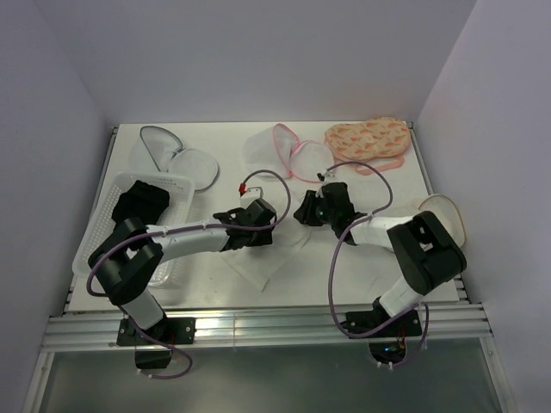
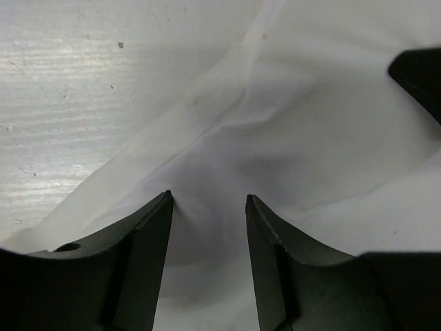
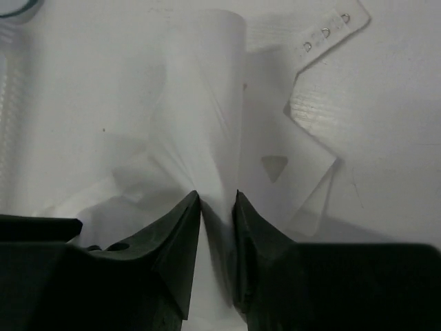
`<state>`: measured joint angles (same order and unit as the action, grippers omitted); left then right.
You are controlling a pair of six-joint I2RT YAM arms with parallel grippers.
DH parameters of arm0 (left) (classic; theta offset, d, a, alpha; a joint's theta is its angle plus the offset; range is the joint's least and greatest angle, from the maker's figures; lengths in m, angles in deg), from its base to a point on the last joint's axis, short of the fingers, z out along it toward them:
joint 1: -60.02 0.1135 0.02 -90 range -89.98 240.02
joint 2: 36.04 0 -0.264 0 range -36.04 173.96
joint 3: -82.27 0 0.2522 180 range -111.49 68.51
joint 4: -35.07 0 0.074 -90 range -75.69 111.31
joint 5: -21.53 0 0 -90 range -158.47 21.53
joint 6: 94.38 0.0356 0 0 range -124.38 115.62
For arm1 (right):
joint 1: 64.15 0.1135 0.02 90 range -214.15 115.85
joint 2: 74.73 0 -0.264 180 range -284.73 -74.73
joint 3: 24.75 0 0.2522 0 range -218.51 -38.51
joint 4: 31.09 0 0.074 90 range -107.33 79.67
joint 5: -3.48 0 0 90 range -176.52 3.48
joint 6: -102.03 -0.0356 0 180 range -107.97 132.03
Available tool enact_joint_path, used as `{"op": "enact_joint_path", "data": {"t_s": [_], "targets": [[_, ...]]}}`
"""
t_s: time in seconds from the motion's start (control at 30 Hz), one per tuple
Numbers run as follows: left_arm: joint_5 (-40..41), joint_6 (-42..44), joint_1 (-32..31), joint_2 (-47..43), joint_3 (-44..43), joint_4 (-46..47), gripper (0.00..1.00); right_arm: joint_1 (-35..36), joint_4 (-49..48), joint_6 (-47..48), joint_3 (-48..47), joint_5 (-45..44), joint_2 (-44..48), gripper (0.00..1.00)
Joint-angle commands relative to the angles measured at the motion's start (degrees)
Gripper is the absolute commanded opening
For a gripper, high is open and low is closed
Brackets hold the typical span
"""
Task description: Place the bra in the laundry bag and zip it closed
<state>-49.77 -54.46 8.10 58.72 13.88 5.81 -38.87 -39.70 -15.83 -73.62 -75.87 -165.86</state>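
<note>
Item: thin white fabric bra [image 1: 258,265], hook strip showing, frame centre on white bench [image 1: 362,274] | right gripper [image 3: 218,195]: fingers narrow, pinching a fold | left gripper [image 2: 209,196]: fingers apart over cloth; advise closing before lifting | round white mesh laundry bag with pink trim [image 1: 288,153]: upper centre, apart.
</note>
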Motion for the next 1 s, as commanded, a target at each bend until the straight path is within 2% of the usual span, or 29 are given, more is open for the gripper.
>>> {"op": "enact_joint_path", "data": {"t_s": [0.0, 0.07, 0.17, 0.33, 0.6, 0.8, 0.97], "targets": [[-0.86, 2.36, 0.94, 0.69, -2.94, 0.83, 0.53, 0.39, -0.49, -1.76, 0.4, 0.07, 4.82, 0.32], [-1.12, 2.62, 1.47, 0.69, -3.38, 0.83, 0.53, 0.56, 0.92, -2.55, 0.66, -0.63, 7.89, 0.19], [-1.29, 2.71, 1.82, -0.1, -3.12, 1.18, 0.54, 1.0, 5.05, -3.78, 1.71, -4.58, 13.68, 0.14], [-0.51, 1.75, 2.44, -5.19, -0.4, 1.27, 0.55, 1.18, 13.74, -3.79, 4.17, -13.18, 25.18, 0.13], [0.99, -2.03, 2.88, -16.44, 8.21, 2.32, 0.57, 1.35, 24.65, -2.99, 6.19, -20.49, 35.31, 0.13], [-0.42, -4.4, 2.88, -18.91, 14.62, 4.87, 0.56, 1.53, 28.43, -3.43, 7.52, -25.94, 39.01, 0.13], [-3.4, -5.63, 2.44, -16.9, 17.98, 9.26, 0.53, 2.58, 29.4, -3.17, 6.99, -27.35, 38.23, 0.12]]}}
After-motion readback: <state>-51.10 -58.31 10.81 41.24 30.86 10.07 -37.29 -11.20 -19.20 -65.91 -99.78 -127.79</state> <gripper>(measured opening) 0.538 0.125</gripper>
